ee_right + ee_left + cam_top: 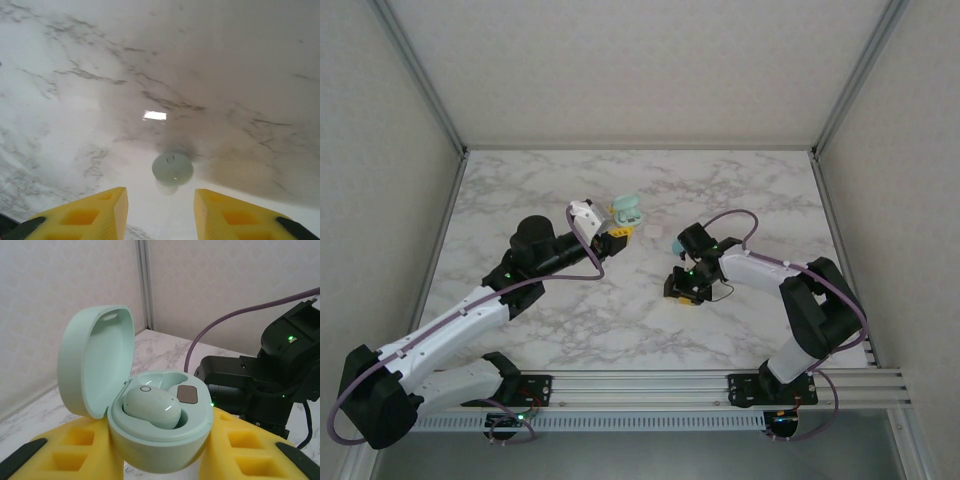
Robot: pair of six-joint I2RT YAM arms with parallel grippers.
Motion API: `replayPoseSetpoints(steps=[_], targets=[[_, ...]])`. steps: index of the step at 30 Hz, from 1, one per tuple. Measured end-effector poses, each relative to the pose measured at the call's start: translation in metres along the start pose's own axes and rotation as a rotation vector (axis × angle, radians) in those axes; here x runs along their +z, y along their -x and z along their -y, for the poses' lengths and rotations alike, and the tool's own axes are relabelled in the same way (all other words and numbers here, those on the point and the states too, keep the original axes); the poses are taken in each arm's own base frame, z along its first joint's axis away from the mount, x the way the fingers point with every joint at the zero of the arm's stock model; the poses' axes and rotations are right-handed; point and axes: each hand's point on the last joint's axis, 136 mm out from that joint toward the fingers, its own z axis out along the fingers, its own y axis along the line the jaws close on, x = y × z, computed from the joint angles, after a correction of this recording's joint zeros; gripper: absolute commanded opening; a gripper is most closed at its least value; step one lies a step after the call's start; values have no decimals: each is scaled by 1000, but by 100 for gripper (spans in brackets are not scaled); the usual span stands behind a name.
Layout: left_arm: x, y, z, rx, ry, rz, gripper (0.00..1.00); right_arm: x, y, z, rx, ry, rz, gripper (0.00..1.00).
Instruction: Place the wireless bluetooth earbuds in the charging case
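Note:
My left gripper point(160, 460) is shut on the pale green charging case point(160, 435), its yellow fingers point(75, 450) pressing the case's two sides. The case's lid point(95, 365) stands open to the left. One pale green earbud point(152, 407) sits in the near socket, and the socket behind it is bare. From above, the case point(628, 210) is held over the table's middle. A second pale green earbud point(172, 167) lies on the marble, just ahead of my right gripper point(160, 212), which points down with open jaws, apart from the earbud. From above, the right gripper point(685, 288) is low over the table.
A small light blue object point(677, 245) lies on the marble table point(570, 320) beside the right wrist. The right arm's black body point(260, 385) looms close behind the case in the left wrist view. Aluminium frame posts point(440, 110) and walls bound the table.

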Motion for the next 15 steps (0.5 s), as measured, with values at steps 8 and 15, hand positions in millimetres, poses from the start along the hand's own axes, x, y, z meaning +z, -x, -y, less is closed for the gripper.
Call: replayPoseSetpoints(steps=[8,15], targets=[[0,0,0,0,0,0,21,-6,8,-3,-4,-16,29,41],[0,0,0,0,0,0,21,-8,10,1,20,-61,50,39]])
